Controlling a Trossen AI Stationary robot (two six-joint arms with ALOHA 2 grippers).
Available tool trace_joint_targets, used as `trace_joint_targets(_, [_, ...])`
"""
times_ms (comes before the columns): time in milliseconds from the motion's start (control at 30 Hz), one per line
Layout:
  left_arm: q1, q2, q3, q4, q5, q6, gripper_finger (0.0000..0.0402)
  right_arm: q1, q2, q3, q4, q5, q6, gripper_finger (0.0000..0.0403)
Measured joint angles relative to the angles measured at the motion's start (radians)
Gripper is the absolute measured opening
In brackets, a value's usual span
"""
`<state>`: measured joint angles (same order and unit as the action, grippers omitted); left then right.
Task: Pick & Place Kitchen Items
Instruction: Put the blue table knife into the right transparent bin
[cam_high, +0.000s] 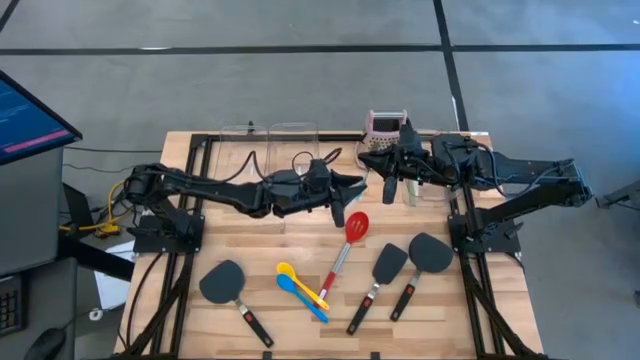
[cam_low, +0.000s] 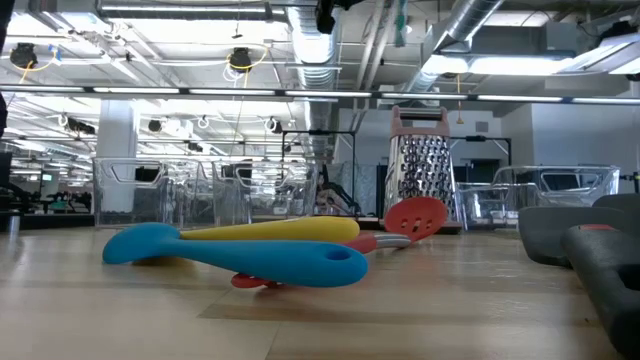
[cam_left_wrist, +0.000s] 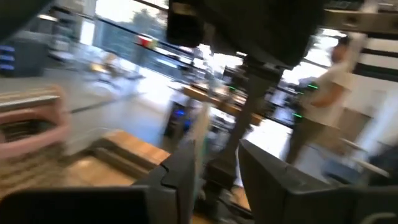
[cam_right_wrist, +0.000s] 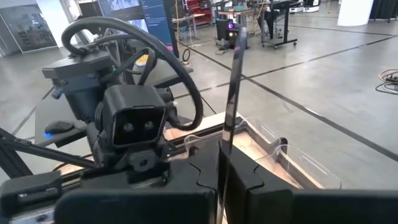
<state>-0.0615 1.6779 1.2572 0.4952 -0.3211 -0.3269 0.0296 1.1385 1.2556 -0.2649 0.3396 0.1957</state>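
We are seeing both arms meeting above the table's far middle. The right gripper (cam_right_wrist: 222, 163) is pinching an upright silver strip (cam_right_wrist: 231, 87) between closed fingers. The left gripper (cam_high: 352, 186) is hovering beside it, fingers parted and empty. Nearer the front, a red spoon (cam_high: 356, 226), yellow spoon (cam_high: 300, 284), blue spoon (cam_high: 298, 293) and three black spatulas (cam_high: 222, 282) are lying flat

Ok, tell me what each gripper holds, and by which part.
Right gripper pinches a thin silver strip near one end; the rest juts forward. Left gripper: nothing.
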Motion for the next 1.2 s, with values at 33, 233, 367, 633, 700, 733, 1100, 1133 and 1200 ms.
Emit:
trace_joint_targets(33, [0.008,0.0,0.0,0.0,0.052,-0.011,0.0118,0.0,0.0,0.0,0.0,0.0,0.0,0.0])
trace_joint_targets(233, [0.052,0.0,-0.008,-0.001,0.11,-0.064,0.0129,0.0,0.0,0.0,0.008,-0.025,0.003,0.0])
trace_joint_targets(367, [0.069,0.0,-0.008,-0.002,0.155,-0.065,0.0129,0.0,0.0,0.0,0.008,-0.045,0.003,0.0])
trace_joint_targets(633, [0.075,0.0,-0.009,-0.005,0.172,-0.041,0.0129,0.0,0.0,0.0,0.008,-0.073,0.003,0.0])
trace_joint_targets(700, [0.075,0.0,-0.009,-0.006,0.17,-0.039,0.0129,0.0,-0.001,0.0,0.005,-0.073,0.003,0.0])
trace_joint_targets(733, [0.075,0.0,-0.009,-0.006,0.17,-0.039,0.0129,-0.001,-0.007,0.0,-0.003,-0.074,0.003,0.0])
trace_joint_targets(1100, [0.077,0.0,-0.01,0.002,0.189,-0.036,0.0129,-0.112,-0.097,0.0,-0.137,-0.084,-0.01,0.0])
trace_joint_targets(1133, [0.077,0.0,-0.01,0.003,0.19,-0.037,0.0129,-0.123,-0.106,0.0,-0.159,-0.083,-0.011,0.0])
trace_joint_targets(1200, [0.077,0.0,-0.01,0.007,0.19,-0.037,0.0129,-0.152,-0.127,0.0,-0.204,-0.082,-0.013,0.0])
